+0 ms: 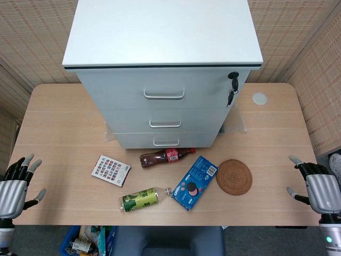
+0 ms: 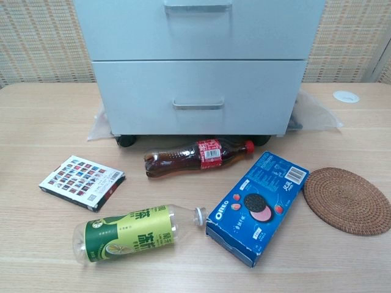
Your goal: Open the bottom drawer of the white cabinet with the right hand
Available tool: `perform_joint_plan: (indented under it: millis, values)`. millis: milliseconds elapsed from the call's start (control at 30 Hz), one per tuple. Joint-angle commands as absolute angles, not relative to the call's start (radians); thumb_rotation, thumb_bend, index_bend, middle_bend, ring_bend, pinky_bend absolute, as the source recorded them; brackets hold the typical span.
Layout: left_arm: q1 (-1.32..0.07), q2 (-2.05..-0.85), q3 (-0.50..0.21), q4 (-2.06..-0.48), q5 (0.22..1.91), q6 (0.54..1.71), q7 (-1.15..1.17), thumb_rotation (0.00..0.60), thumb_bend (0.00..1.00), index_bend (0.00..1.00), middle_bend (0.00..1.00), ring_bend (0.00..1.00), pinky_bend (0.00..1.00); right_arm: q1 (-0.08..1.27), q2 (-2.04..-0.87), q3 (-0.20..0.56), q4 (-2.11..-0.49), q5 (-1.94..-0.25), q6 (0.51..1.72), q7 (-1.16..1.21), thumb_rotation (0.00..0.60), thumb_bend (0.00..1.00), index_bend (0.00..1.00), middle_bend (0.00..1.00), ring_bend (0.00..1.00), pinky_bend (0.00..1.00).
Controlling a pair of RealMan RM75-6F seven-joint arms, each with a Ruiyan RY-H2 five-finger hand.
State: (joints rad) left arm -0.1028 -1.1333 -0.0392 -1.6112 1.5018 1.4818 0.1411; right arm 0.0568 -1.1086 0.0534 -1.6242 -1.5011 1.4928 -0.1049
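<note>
Currently the right hand (image 1: 318,188) is hovering with fingers spread and holding nothing at the table's right edge, well apart from the white three-drawer metal cabinet (image 1: 165,64). Its bottom drawer (image 2: 198,97) is sitting closed. The reach seems not yet begun; next, fingers should be hooking the silver bar handle (image 2: 198,105), passing over the lying cola bottle (image 2: 198,155).

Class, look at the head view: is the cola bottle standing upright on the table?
No. The cola bottle lies on its side on the table, just in front of the white cabinet.
</note>
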Motion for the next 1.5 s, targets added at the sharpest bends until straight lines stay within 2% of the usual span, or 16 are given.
perform_joint_plan:
  millis: [33,367,567,733,867,1000,1233,1500]
  values:
    - [-0.103,-1.135,-0.038,-1.612,1.499,1.478,0.146,0.600,0.25,0.13,0.03,0.04,0.11,0.060,-1.107,0.053,-1.624,-1.502,1.488,-0.107,0.600,0.12,0.19,0.37,0.30,0.28]
    - [-0.105,-1.138,-0.041,-1.607,1.508,1.488,0.136,0.600,0.25,0.13,0.03,0.04,0.11,0.072,-1.099,0.052,-1.634,-1.526,1.483,-0.100,0.600,0.12,0.19,0.37,0.30,0.28]
    - [-0.108,-1.140,-0.041,-1.605,1.512,1.487,0.132,0.600,0.25,0.14,0.04,0.04,0.11,0.095,-1.083,0.052,-1.664,-1.535,1.451,-0.133,0.600,0.12,0.19,0.45,0.35,0.32]
    - [-0.108,-1.138,-0.041,-1.605,1.520,1.493,0.128,0.600,0.25,0.14,0.04,0.04,0.11,0.143,-1.072,0.059,-1.698,-1.582,1.410,-0.171,0.600,0.13,0.19,0.54,0.46,0.45]
    - [-0.109,-1.138,-0.040,-1.603,1.528,1.496,0.123,0.600,0.25,0.14,0.04,0.04,0.11,0.198,-1.063,0.074,-1.743,-1.595,1.350,-0.219,0.600,0.13,0.19,0.64,0.60,0.64]
    - [-0.110,-1.138,-0.038,-1.605,1.538,1.501,0.121,0.600,0.25,0.14,0.04,0.04,0.11,0.259,-1.077,0.091,-1.781,-1.597,1.278,-0.275,0.600,0.13,0.19,0.73,0.72,0.77]
    - [-0.112,-1.133,-0.037,-1.608,1.550,1.506,0.121,0.600,0.25,0.14,0.05,0.05,0.11,0.377,-1.132,0.121,-1.817,-1.557,1.127,-0.381,0.600,0.15,0.19,0.80,0.82,0.87]
    - [-0.116,-1.132,-0.035,-1.611,1.553,1.500,0.123,0.600,0.25,0.14,0.05,0.05,0.11,0.490,-1.221,0.166,-1.805,-1.463,1.011,-0.464,0.600,0.30,0.19,0.83,0.89,0.92]
